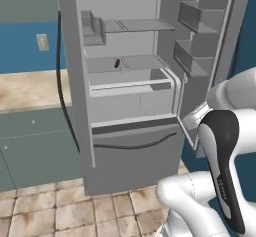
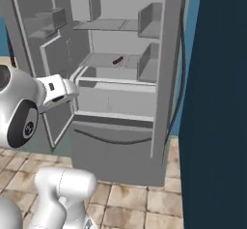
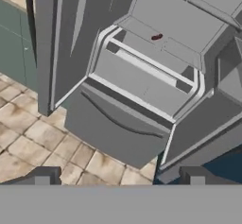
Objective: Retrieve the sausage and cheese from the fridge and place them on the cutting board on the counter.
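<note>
Hand view: sausage (image 3: 157,37) tiny inside fridge (image 3: 142,83).

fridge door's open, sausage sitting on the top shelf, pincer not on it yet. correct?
Wrong shelf. The sausage lies on the middle shelf of the fridge, one level below the top shelf and just above the drawers; the left base view shows it. The rest holds: the door is open and the pincer is open, short of the sausage.

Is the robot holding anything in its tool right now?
No, nothing is held. In the hand view the tool is open, fingertips wide apart with only floor and the fridge beyond. The sausage lies on a fridge shelf.
</note>
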Available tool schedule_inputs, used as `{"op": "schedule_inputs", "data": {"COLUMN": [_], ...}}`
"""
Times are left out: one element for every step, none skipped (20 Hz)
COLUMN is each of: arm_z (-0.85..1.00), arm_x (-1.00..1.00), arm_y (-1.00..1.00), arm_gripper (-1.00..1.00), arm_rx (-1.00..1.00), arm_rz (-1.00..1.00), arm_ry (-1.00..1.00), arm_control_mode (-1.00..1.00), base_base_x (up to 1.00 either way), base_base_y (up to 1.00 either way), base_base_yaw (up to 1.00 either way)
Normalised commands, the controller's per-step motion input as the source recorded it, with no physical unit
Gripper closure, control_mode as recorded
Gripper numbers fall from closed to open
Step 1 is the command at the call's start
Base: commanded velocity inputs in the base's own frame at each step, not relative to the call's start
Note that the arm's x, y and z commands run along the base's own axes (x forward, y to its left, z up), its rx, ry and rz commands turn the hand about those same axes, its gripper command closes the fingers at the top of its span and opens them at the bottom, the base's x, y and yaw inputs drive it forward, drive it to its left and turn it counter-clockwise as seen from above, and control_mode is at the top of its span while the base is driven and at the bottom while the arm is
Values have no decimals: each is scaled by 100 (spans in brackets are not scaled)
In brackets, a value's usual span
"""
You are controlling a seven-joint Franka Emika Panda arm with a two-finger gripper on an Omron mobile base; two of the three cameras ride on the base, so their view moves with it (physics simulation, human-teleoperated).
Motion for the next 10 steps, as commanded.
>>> {"op": "schedule_inputs", "data": {"arm_z": [0,0,0,0,0,0,0,0,0,0], "arm_x": [0,0,0,0,0,0,0,0,0,0], "arm_y": [0,0,0,0,0,0,0,0,0,0], "arm_gripper": [-100,-100,-100,-100,-100,-100,-100,-100,-100,-100], "arm_rx": [0,0,0,0,0,0,0,0,0,0], "arm_rz": [0,0,0,0,0,0,0,0,0,0], "arm_ry": [0,0,0,0,0,0,0,0,0,0], "arm_control_mode": [100,100,100,100,100,100,100,100,100,100], "base_base_x": [100,100,100,100,100,100,100,100,100,100], "base_base_y": [-15,-4,0,0,0,0,0,0,0,0], "base_base_yaw": [0,0,0,0,0,0,0,0,0,0]}}
